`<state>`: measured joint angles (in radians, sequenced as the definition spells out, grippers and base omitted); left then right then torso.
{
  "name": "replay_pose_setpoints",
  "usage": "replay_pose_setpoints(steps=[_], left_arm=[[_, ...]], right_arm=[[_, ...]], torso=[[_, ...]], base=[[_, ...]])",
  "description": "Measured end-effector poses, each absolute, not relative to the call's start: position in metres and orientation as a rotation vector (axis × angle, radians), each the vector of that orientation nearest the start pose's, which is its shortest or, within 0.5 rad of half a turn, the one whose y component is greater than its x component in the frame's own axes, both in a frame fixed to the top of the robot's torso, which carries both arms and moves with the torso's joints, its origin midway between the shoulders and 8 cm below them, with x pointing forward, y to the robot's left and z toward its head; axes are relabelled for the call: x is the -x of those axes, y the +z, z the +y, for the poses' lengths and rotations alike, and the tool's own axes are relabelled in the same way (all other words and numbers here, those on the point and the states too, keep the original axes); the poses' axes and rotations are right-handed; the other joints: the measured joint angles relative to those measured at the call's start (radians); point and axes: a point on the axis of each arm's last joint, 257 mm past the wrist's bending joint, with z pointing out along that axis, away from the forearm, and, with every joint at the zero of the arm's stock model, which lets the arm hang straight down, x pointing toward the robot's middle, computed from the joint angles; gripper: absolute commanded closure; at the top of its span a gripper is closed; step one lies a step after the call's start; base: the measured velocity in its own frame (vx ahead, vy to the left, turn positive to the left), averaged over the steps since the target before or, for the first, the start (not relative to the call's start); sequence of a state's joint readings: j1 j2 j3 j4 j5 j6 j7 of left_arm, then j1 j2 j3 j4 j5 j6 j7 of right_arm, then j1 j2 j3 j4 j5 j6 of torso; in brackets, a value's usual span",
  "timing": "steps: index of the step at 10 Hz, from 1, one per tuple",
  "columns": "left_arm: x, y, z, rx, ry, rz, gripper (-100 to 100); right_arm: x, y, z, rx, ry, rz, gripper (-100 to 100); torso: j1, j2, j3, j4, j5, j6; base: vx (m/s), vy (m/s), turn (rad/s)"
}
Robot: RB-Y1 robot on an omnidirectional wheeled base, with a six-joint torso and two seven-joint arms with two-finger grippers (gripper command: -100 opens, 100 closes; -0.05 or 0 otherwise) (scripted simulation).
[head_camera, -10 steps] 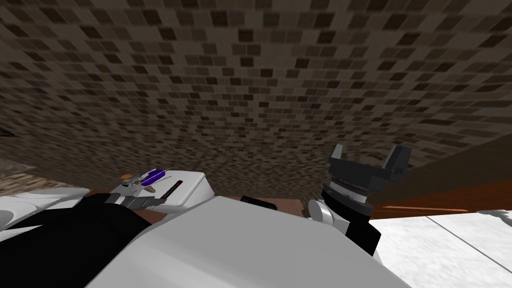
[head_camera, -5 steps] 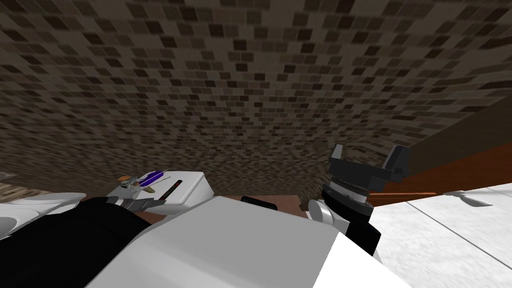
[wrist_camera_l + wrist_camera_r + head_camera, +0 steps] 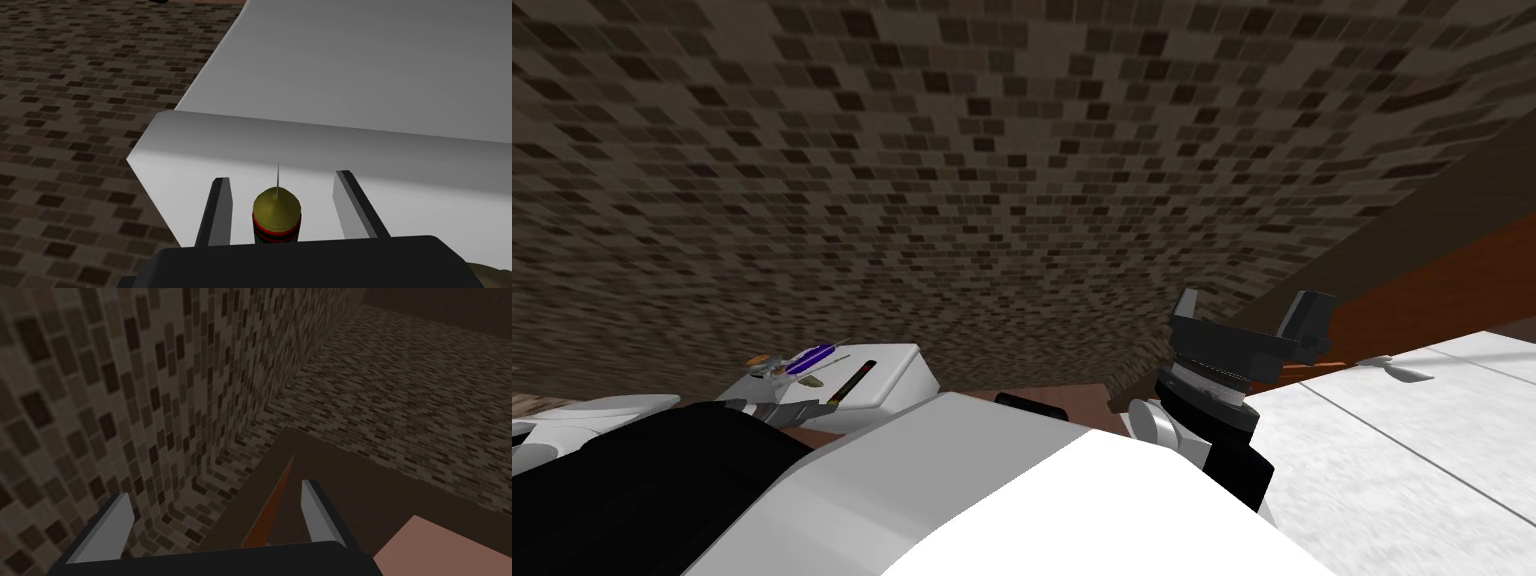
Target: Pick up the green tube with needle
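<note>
Between the fingers of my left gripper [image 3: 281,176] sits an olive-green tube [image 3: 276,216] with red and black bands, seen end-on, its thin needle [image 3: 278,175] pointing away from the hand. The fingers stand closer together than those of the other hand, and the gripper's body hides the tube's rear. In the head view the left gripper [image 3: 797,402] is low on my left, with a purple tube [image 3: 812,357] and an orange-tipped piece [image 3: 757,360] just above it. My right gripper [image 3: 1250,300] is raised on my right, open and empty [image 3: 215,489].
Brown mosaic tiling [image 3: 992,180] covers most of the head view. A pale white surface [image 3: 1402,440] lies at the right, with a dark brown and reddish strip [image 3: 1442,280] behind it. A white block [image 3: 877,380] sits beside the left gripper, and rounded white shapes [image 3: 582,415] at far left.
The whole head view has swung: the white surface and reddish strip at right have come further into view. My right arm keeps its place relative to me; my left arm has sunk a little.
</note>
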<state>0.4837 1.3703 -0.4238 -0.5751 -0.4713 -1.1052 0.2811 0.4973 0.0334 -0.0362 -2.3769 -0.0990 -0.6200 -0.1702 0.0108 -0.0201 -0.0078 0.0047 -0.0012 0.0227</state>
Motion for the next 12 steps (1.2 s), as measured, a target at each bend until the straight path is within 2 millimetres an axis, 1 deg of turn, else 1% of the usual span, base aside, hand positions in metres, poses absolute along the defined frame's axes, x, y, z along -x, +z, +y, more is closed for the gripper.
replay_pose_setpoints(steps=[3, 4, 5, 7, 12], left_arm=[[-0.049, -0.345, 0.683, 0.411, -0.243, 2.81, 100], [-0.049, -0.345, 0.683, 0.411, -0.243, 2.81, 0], [-0.049, -0.345, 0.683, 0.411, -0.243, 2.81, 100], [-0.05, -0.343, 0.679, 0.393, -0.249, 2.817, 100], [-0.061, -0.325, 0.675, 0.303, -0.24, 2.845, 100]], right_arm=[[-0.293, 0.087, -0.298, -0.594, 1.53, 0.327, 0], [-0.293, 0.087, -0.298, -0.594, 1.53, 0.327, 0], [-0.293, 0.087, -0.298, -0.594, 1.53, 0.327, 0], [-0.293, 0.087, -0.298, -0.594, 1.53, 0.327, 0], [-0.293, 0.087, -0.298, -0.594, 1.53, 0.327, 0]], torso=[[0.004, -0.001, -0.001, 0.0, 0.002, 0.0], [0.004, -0.001, -0.001, 0.0, 0.002, 0.0], [0.004, -0.001, -0.001, 0.0, 0.002, 0.0], [0.005, -0.003, -0.002, -0.001, 0.002, -0.001], [0.003, -0.008, -0.004, -0.002, 0.001, 0.001]], base=[[0.0, 0.0, 0.0], [0.0, 0.0, 0.0], [0.017, 0.015, 0.074], [0.058, 0.026, 0.121], [0.084, 0.008, 0.104]])
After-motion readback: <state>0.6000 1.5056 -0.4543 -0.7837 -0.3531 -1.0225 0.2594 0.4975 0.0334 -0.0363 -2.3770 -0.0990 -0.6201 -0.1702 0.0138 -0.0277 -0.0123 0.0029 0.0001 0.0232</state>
